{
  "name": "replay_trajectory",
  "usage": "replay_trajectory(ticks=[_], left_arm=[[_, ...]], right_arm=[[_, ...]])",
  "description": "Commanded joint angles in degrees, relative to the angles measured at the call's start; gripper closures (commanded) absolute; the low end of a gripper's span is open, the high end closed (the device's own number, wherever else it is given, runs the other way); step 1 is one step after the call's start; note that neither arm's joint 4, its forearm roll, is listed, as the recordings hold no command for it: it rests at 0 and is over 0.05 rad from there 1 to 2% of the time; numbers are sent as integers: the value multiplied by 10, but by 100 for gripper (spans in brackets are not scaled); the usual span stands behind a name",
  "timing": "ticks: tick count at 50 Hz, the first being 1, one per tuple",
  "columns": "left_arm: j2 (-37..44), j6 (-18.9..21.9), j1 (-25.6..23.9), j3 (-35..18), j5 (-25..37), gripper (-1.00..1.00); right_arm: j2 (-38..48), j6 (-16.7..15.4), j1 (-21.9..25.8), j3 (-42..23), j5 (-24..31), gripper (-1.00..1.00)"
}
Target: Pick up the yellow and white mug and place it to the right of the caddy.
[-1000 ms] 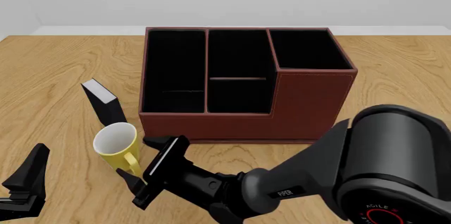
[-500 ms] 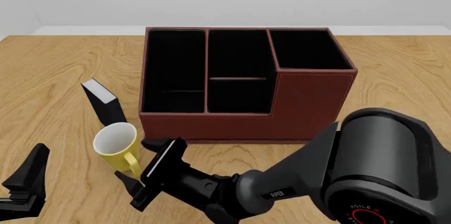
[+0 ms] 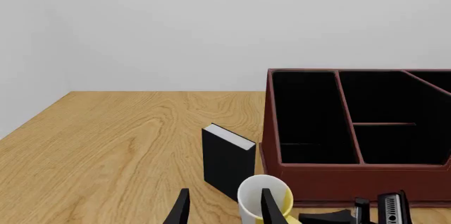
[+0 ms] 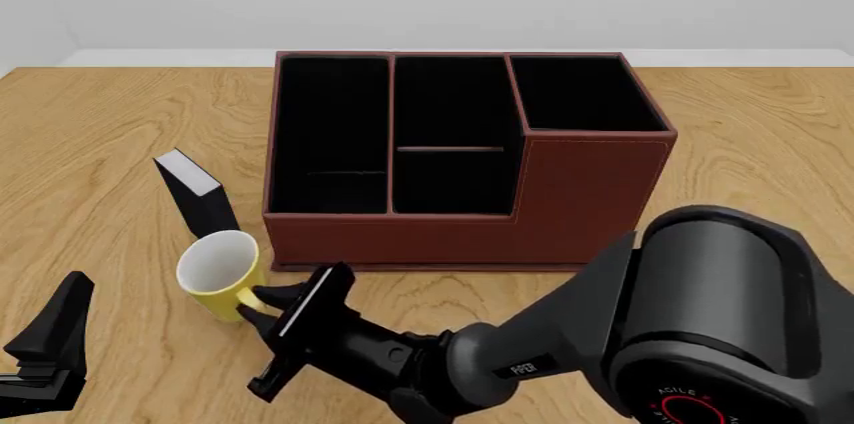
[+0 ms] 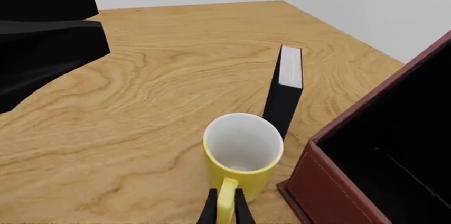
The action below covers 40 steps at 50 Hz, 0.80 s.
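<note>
Between your right gripper's (image 5: 225, 209) fingers sits the yellow and white mug's (image 4: 220, 273) handle, clamped; black book-like box (image 4: 194, 190) just behind, caddy (image 4: 561, 194) close beside. Left gripper (image 3: 223, 209) parted, idle.

R arm reaches low across near edge toward left, right gripper (image 4: 262, 316) fingers pinched narrow on mug handle; left gripper (image 4: 51, 344) parked near-left corner, fingers apart.
</note>
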Motion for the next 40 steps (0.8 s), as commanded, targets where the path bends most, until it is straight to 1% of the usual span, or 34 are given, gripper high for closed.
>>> replay_trajectory(ticks=[1, 5, 6, 7, 13, 14, 17, 19, 22, 26, 28, 30, 36, 40], left_arm=[[0, 0, 0, 0, 0, -100], [0, 0, 0, 0, 0, -100], [0, 0, 0, 0, 0, -100], [0, 0, 0, 0, 0, -100], [0, 0, 0, 0, 0, -100], [0, 0, 0, 0, 0, -100], [0, 0, 0, 0, 0, -100], [0, 0, 0, 0, 0, -100], [0, 0, 0, 0, 0, -100], [0, 0, 0, 0, 0, -100], [0, 0, 0, 0, 0, -100], [0, 0, 0, 0, 0, -100], [0, 0, 0, 0, 0, -100], [0, 0, 0, 0, 0, -100]], right_arm=[[-4, 4, -1, 5, -3, 100], [-5, 2, -1, 6, -2, 100], [-16, 6, 4, 9, 2, 100], [-17, 0, 7, 8, 4, 100], [-19, -3, 5, 9, 3, 100], [-18, -8, 5, 10, 0, 100], [-22, -6, 4, 19, -10, 100], [-26, -19, 7, 28, -27, 100], [-30, -16, 9, 29, -23, 100], [-45, -28, 11, 41, -35, 100], [-46, -26, 11, 41, -33, 100], [-49, -38, 13, 45, -38, 100], [-64, -35, 14, 60, -48, 100], [-73, -39, 15, 69, -54, 100]])
